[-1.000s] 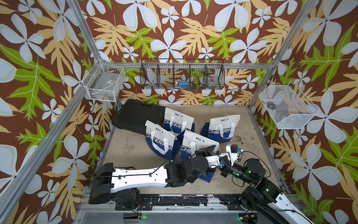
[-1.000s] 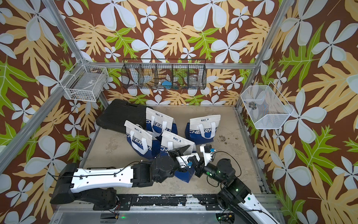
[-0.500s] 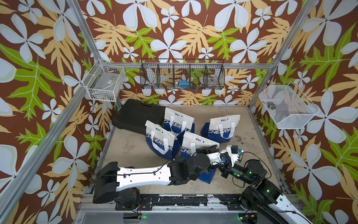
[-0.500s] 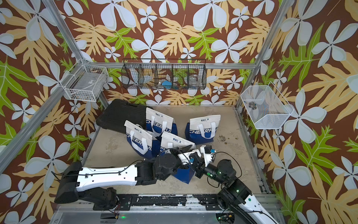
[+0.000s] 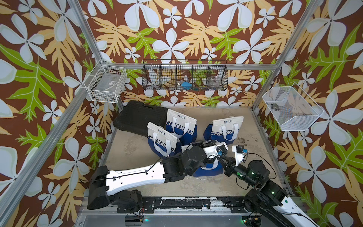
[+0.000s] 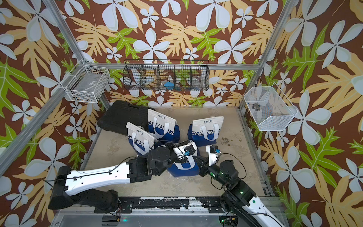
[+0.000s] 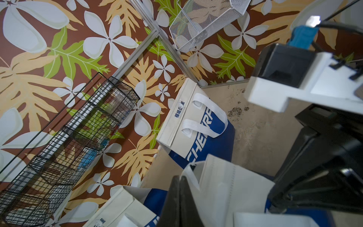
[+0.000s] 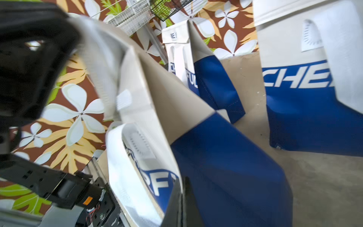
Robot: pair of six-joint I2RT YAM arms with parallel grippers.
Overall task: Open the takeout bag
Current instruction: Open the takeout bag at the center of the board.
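The takeout bag (image 5: 208, 170) nearest the front is blue below and white above, and it stands between my two arms. In both top views the left arm hides its top. My left gripper (image 7: 179, 176) is shut at the bag's upper edge, and a white handle strap (image 7: 193, 176) comes out at its tips. My right gripper (image 8: 181, 179) is shut at the side edge of the bag's printed face, beside the other white handle loop (image 8: 117, 157). The bag's side gusset (image 8: 225, 157) is folded inward. The mouth is narrow.
Three more blue and white bags (image 5: 181, 125) (image 5: 163, 139) (image 5: 225, 127) stand close behind. A black case (image 5: 137, 116) lies at the back left. A black wire rack (image 5: 184, 76) hangs on the back wall, and white wire baskets (image 5: 106, 86) (image 5: 290, 110) hang at either side.
My left gripper has closed from open onto the bag's top strap, and the left arm has risen a little. The right gripper has stayed shut and hardly moved.
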